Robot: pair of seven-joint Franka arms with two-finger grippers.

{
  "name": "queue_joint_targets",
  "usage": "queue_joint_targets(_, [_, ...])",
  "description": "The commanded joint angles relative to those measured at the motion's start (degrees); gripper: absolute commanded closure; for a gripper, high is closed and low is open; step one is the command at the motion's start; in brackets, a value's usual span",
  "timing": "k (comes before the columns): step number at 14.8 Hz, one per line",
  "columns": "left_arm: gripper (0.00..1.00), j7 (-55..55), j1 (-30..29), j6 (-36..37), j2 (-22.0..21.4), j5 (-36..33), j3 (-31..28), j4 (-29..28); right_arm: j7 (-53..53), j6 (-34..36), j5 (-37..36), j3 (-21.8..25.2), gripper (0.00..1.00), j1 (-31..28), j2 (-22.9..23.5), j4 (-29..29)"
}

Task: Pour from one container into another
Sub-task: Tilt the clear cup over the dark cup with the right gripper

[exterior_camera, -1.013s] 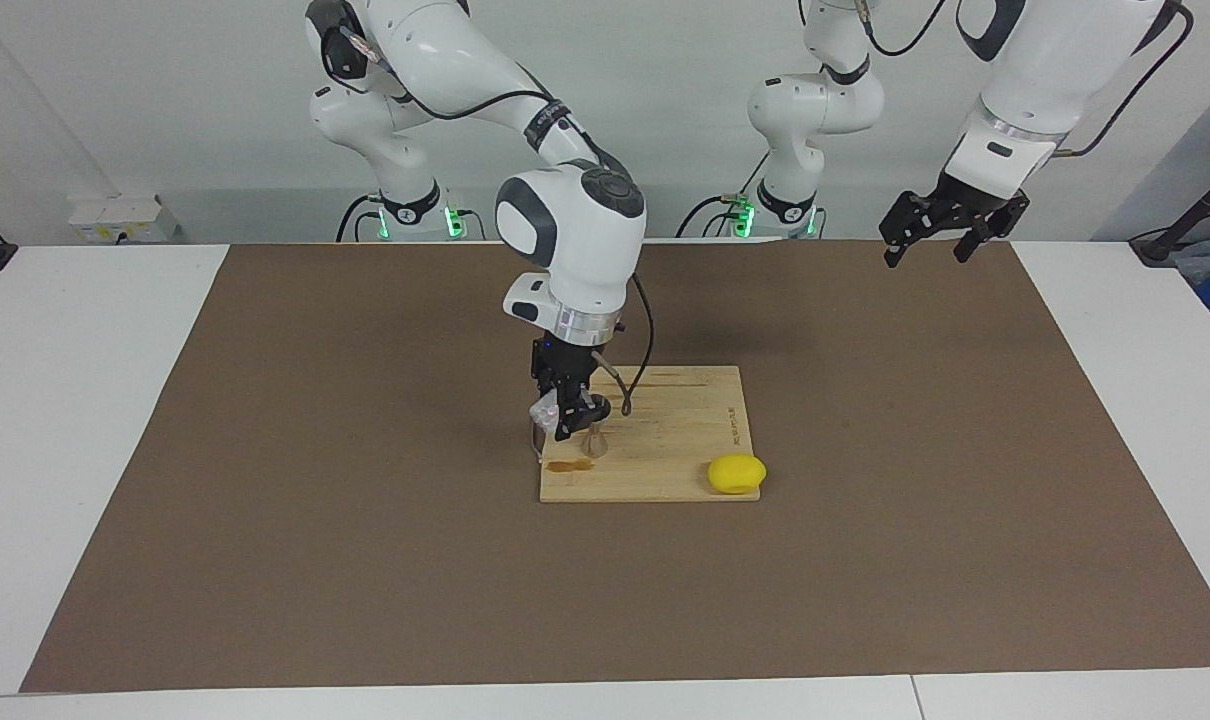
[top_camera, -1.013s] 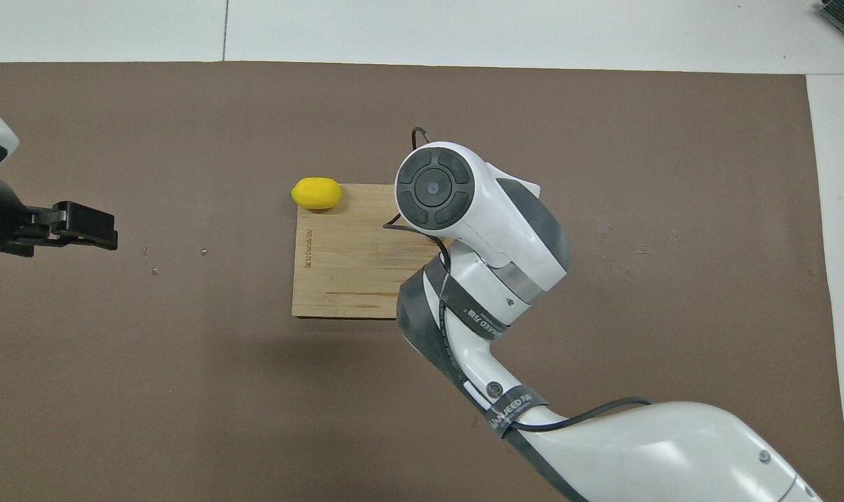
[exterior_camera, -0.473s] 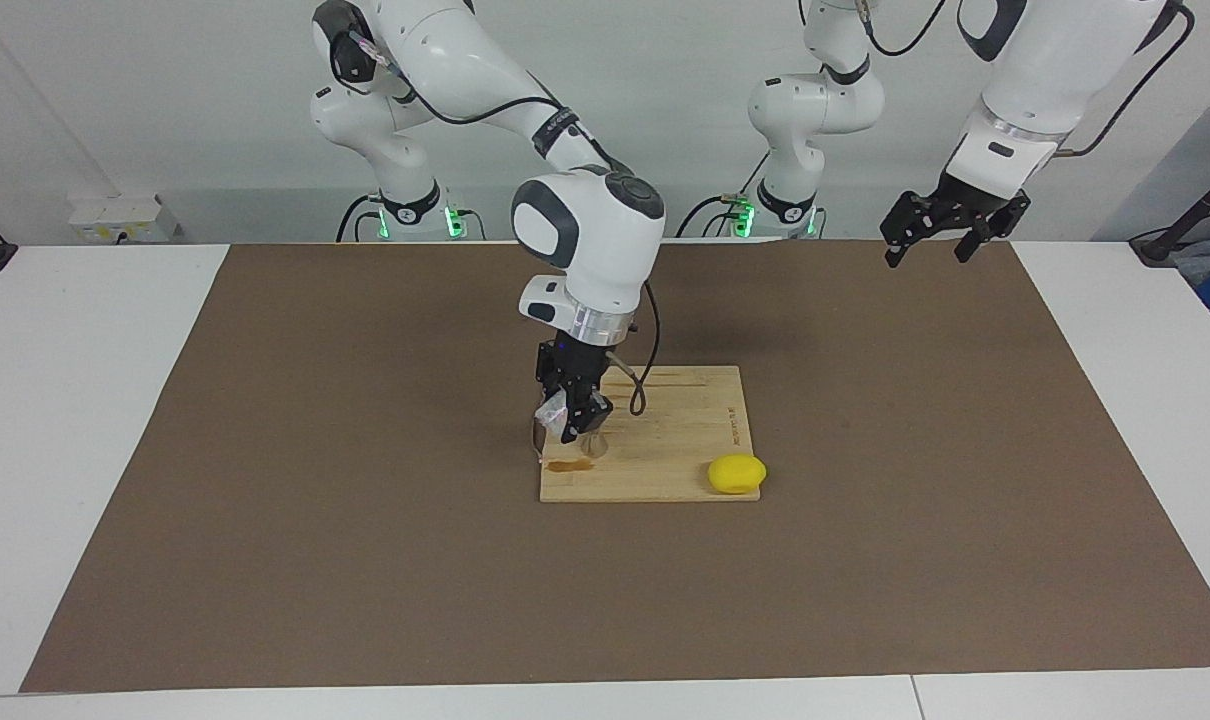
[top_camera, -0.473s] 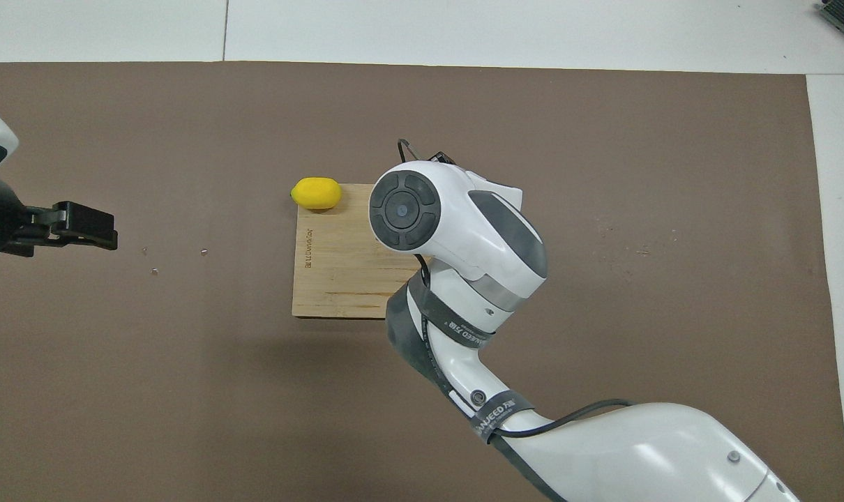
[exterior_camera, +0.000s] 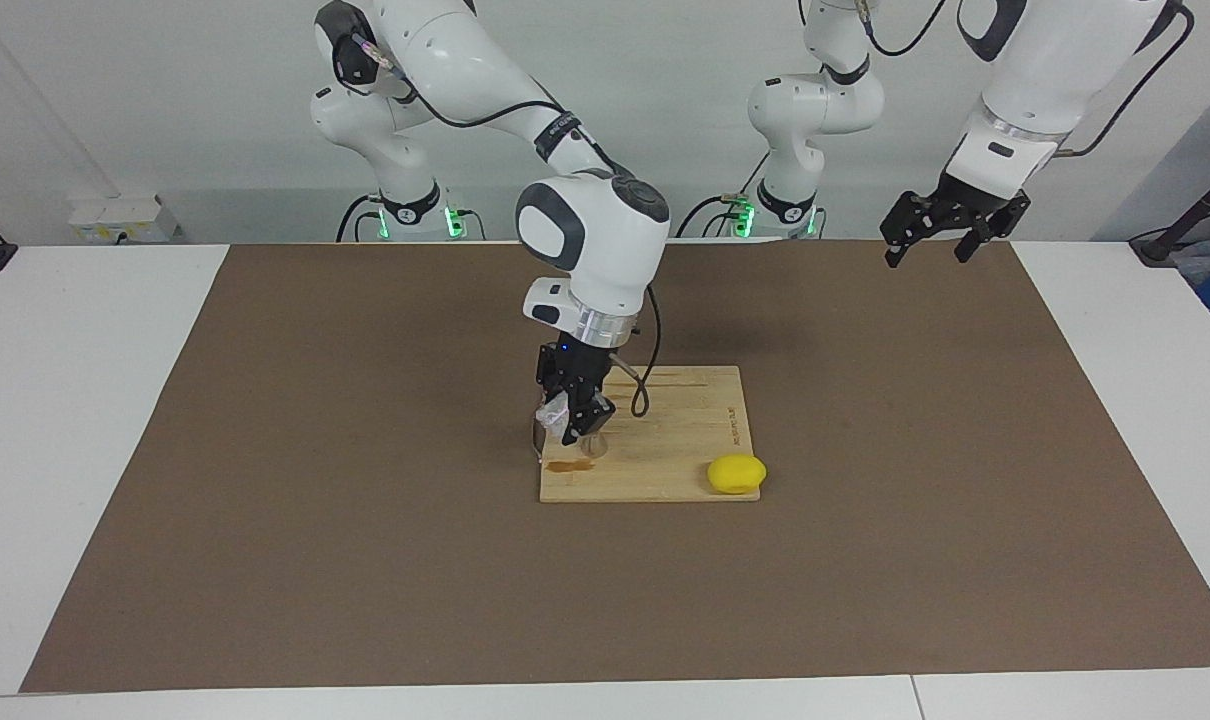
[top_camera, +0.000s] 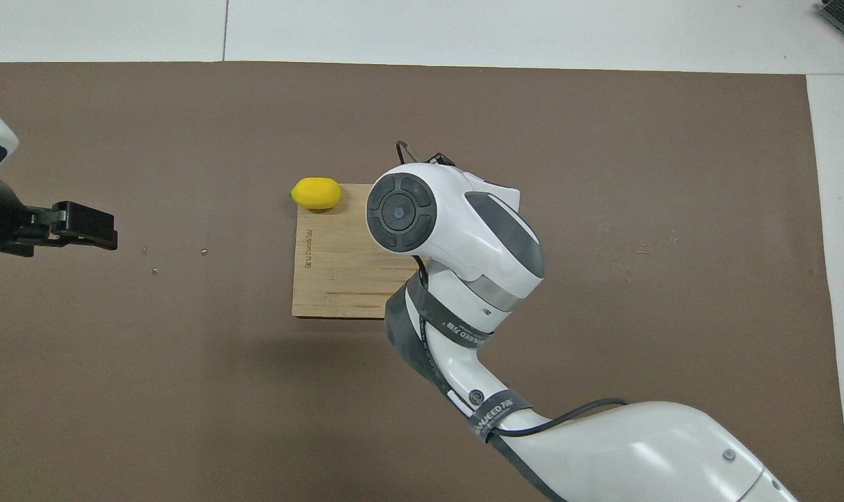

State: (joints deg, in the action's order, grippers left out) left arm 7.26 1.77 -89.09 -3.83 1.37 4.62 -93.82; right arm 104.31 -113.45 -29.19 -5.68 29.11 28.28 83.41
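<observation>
With the right gripper clamped on the tilted cup, a brown patch lies on the board right under it, away from the left arm's end. Left gripper waits open, well apart.

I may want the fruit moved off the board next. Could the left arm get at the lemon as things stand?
Probably yes. The lemon lies at the cutting board's corner toward the left arm's end, uncovered. The left gripper waits raised with open jaws. The right gripper, holding the clear cup, works at the board's other end.
</observation>
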Motion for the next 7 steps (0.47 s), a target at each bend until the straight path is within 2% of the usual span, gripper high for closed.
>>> queue_joint_targets(1, [0.00,-0.2,-0.8,0.1,-1.2,0.6,0.4,-0.8,1.3,0.2,0.5,-0.2,1.00,-0.2,0.4,-1.1])
queue_joint_targets(7, [0.00,-0.2,-0.9,0.1,-1.2,0.6,0.4,-0.8,1.3,-0.1,6.2,-0.2,1.00,-1.2,-0.6,-1.2])
